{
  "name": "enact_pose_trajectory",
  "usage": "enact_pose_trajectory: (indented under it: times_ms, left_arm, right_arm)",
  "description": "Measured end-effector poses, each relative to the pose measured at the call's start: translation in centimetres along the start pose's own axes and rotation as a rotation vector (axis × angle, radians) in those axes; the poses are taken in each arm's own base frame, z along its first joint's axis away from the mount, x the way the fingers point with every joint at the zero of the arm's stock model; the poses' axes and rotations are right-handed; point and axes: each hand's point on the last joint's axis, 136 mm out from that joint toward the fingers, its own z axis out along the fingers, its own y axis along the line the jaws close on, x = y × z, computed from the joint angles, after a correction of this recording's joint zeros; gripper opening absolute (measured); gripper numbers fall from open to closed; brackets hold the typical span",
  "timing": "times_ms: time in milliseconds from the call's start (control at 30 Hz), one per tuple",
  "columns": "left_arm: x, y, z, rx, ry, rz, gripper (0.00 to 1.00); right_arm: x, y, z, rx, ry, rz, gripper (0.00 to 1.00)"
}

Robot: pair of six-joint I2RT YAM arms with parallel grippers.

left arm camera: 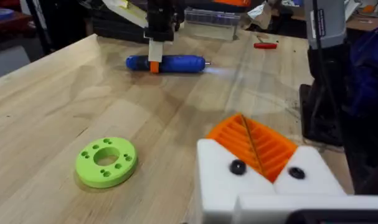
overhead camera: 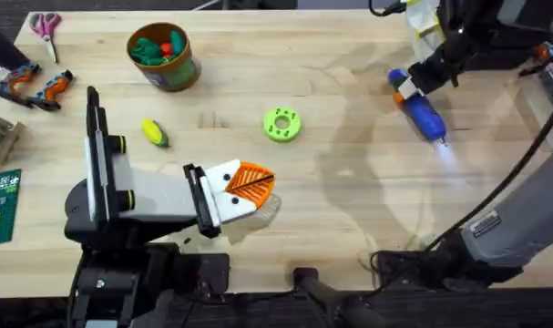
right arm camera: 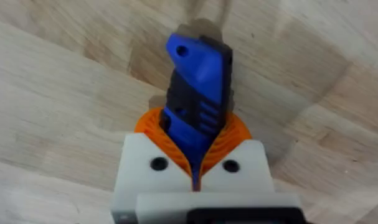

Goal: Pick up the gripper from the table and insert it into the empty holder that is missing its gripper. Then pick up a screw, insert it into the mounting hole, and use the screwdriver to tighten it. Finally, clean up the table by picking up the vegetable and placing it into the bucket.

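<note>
Left gripper (overhead camera: 249, 187): nearest item, low near the desk's front edge; white blocks with orange ribbed pads pressed together, holding nothing. Both pads seated, a black screw head in each block, judged as fitting done, screw still to be tightened.
Left arm: folded low and level, wrist pointing toward the right edge.
Right gripper (right arm camera: 195, 165): near the far right corner, clamped round the blue screwdriver (overhead camera: 424, 114), which lies on the wood with its tip lit.
Right arm: reaches up the right edge, wrist angled down over the tool.
Step in hand: judged as handling of the screwdriver, setting-down or lifting undetermined.
Vegetable (overhead camera: 155, 133): yellow-green, left of centre, untouched.
Bucket (overhead camera: 164, 56): near the far edge, holding toy foods.
Next move: screwdriver up off the desk; calls for right fingers kept clamped.
</note>
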Motion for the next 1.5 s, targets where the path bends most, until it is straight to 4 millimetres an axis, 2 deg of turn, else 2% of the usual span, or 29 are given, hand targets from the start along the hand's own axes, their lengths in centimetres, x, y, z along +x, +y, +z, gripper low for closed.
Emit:
enact_pose_trajectory:
  times_ms: [100, 200, 333, 500, 533, 633, 767, 833, 900, 1000, 1100, 1167, 1300, 1367, 1500]
  left_arm:
    - [0.0, 0.0, 0.0, 0.0, 0.0, 0.0, 0.006]
    - [0.0, 0.0, 0.0, 0.0, 0.0, 0.0, 0.006]
    - [0.0, 0.0, 0.0, 0.0, 0.0, 0.0, 0.006]
    - [0.0, 0.0, 0.0, 0.0, 0.0, 0.0, 0.006]
    - [0.0, 0.0, 0.0, 0.0, 0.0, 0.0, 0.006]
    - [0.0, 0.0, 0.0, 0.0, 0.0, 0.0, 0.006]
    - [0.0, 0.0, 0.0, 0.0, 0.0, 0.0, 0.006]
    - [0.0, 0.0, 0.0, 0.0, 0.0, 0.0, 0.006]
    - [0.0, 0.0, 0.0, 0.0, 0.0, 0.0, 0.006]
    - [0.0, 0.0, 0.0, 0.0, 0.0, 0.0, 0.006]
    - [0.0, 0.0, 0.0, 0.0, 0.0, 0.0, 0.006]
    - [0.0, 0.0, 0.0, 0.0, 0.0, 0.0, 0.006]
    - [0.0, 0.0, 0.0, 0.0, 0.0, 0.0, 0.006]
    - [0.0, 0.0, 0.0, 0.0, 0.0, 0.0, 0.006]
    - [0.0, 0.0, 0.0, 0.0, 0.0, 0.0, 0.006]
  right_arm:
    - [0.2, 0.1, -0.1, -0.004, 0.009, 0.004, 0.026]
    - [1.4, 0.9, -0.5, -0.033, 0.055, 0.028, 0.026]
    - [2.3, 1.5, -2.4, -0.05, 0.087, 0.095, 0.026]
    - [1.4, 1.1, -8.1, 0.0, -0.001, 0.162, 0.026]
    - [1.9, 2.0, -12.3, 0.004, -0.064, 0.188, 0.026]
    - [3.0, 3.6, -15.6, -0.014, -0.108, 0.21, 0.026]
    - [3.9, 5.1, -19.0, -0.022, -0.194, 0.231, 0.026]
    - [4.6, 5.9, -19.8, -0.019, -0.231, 0.245, 0.026]
    - [5.6, 6.7, -19.7, -0.022, -0.243, 0.263, 0.026]
    - [7.1, 7.8, -18.6, -0.023, -0.263, 0.299, 0.026]
    - [7.5, 8.3, -17.6, -0.013, -0.34, 0.339, 0.026]
    - [6.9, 8.6, -17.5, -0.015, -0.432, 0.364, 0.026]
    - [4.7, 9.7, -18.7, -0.074, -0.649, 0.388, 0.026]
    - [3.2, 10.9, -19.6, -0.137, -0.74, 0.36, 0.026]
    - [-0.1, 14.7, -22.0, -0.304, -0.886, 0.227, 0.026]
